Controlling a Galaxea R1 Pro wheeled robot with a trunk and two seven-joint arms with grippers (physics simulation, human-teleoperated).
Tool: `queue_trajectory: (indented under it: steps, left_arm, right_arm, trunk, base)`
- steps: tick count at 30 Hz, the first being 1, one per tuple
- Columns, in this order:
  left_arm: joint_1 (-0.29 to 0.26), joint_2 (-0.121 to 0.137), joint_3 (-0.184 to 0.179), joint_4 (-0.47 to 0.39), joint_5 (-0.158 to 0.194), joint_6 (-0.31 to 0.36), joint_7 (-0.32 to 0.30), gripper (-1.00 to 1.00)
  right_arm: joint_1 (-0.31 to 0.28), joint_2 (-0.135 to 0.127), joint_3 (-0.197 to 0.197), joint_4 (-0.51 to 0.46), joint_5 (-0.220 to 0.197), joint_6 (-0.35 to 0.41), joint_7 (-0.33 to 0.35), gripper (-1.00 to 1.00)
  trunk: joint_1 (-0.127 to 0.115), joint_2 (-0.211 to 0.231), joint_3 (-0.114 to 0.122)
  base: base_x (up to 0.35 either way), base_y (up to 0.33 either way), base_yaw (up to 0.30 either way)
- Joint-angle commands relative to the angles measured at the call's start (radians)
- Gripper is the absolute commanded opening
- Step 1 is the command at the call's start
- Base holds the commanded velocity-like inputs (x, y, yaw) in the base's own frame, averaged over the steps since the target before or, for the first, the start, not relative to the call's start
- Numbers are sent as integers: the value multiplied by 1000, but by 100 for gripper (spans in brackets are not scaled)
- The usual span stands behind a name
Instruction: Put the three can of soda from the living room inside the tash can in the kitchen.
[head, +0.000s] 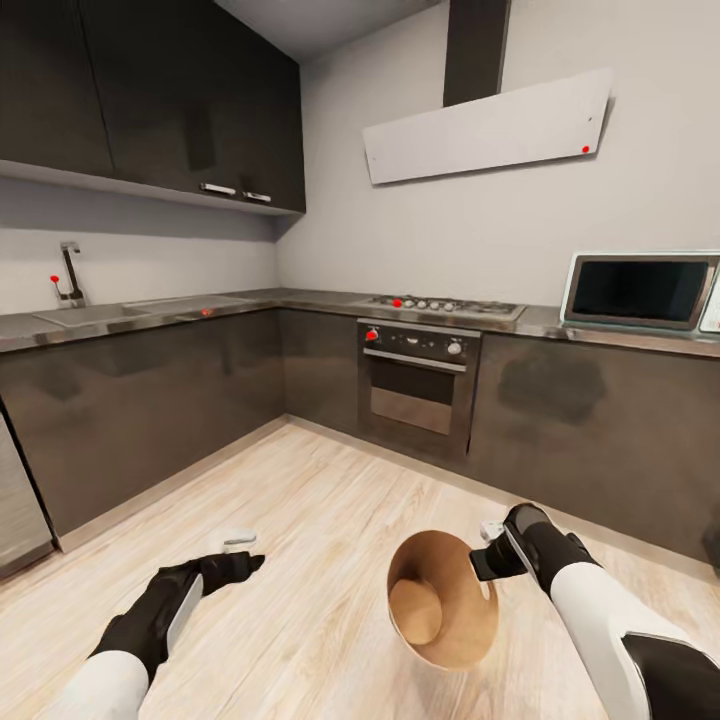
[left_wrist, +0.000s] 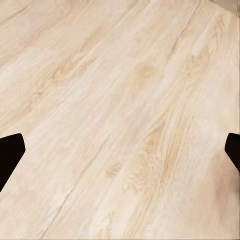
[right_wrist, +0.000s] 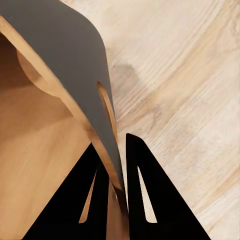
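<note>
The tash can (head: 443, 600) is held tilted above the pale wood floor (head: 320, 520) of the kitchen, in front of the built-in oven (head: 418, 385), its tan-brown inside turned toward the head camera. Its rim, just by the slot handle (right_wrist: 107, 110), is pinched by the right gripper (right_wrist: 116, 185), one finger inside the wall and one outside; the right arm is extended forward beside the can. The left gripper (head: 236, 560) is held low over the floor, left of the can, fingers (left_wrist: 10, 155) spread wide apart.
</note>
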Motion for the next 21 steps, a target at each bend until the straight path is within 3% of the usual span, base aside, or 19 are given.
queue_trajectory:
  steps: [1,6,8,18,21]
  left_arm:
    - [-9,0,0,8,2,8,0,100]
    - [-33,2,0,92,13,22,-1,100]
    - [-37,15,0,121,18,23,-5,100]
    - [-38,32,0,138,20,-7,-6,100]
    - [-37,45,0,139,19,-56,-4,100]
  right_arm:
    - [0,0,-4,-1,-18,5,4,-100]
    - [-1,1,-5,-1,-18,8,5,-100]
    - [0,1,-5,-2,-19,9,5,-100]
    - [-1,-9,-9,-2,-19,9,6,-100]
    - [-2,-12,-10,-2,-20,10,7,-100]
  trunk:
    - [-4,7,2]
    - [-23,42,11]
    - [-31,56,14]
    - [-69,126,30]
    - [-81,147,35]
  base:
    - [0,0,0]
    - [0,0,0]
    - [0,0,0]
    - [0,0,0]
    - [0,0,0]
